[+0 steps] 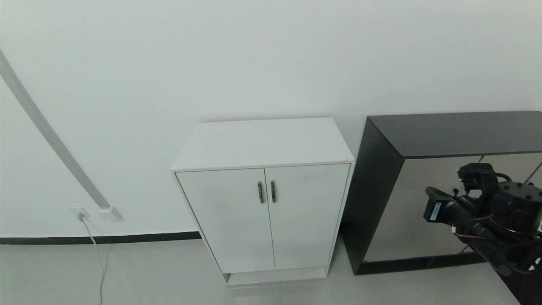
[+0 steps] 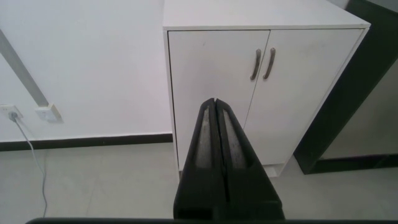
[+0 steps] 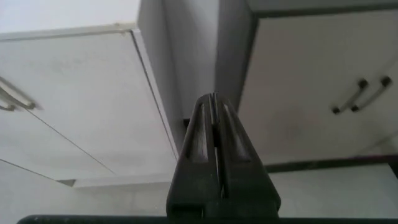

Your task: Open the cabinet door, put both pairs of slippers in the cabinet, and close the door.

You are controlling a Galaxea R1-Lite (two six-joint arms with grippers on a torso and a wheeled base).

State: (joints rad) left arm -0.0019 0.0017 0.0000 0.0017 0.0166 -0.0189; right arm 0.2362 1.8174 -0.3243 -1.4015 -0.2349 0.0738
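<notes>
A white cabinet (image 1: 262, 144) stands against the wall with both doors shut. Two dark handles (image 1: 266, 192) sit side by side at the middle seam. My left gripper (image 2: 215, 102) is shut with nothing in it, back from the cabinet (image 2: 261, 18) and level with the left door (image 2: 211, 81). My right gripper (image 3: 214, 99) is shut and empty too, facing the gap between the white cabinet's right door (image 3: 87, 106) and the black unit. My right arm (image 1: 487, 216) hangs in front of that unit, to the right of the cabinet.
A black unit with grey doors stands right beside the cabinet and has handles of its own (image 3: 360, 93). A wall socket with a cable (image 1: 80, 214) and a slanted cable duct (image 1: 51, 135) are to the left. Grey floor (image 1: 148, 275) lies before the cabinet.
</notes>
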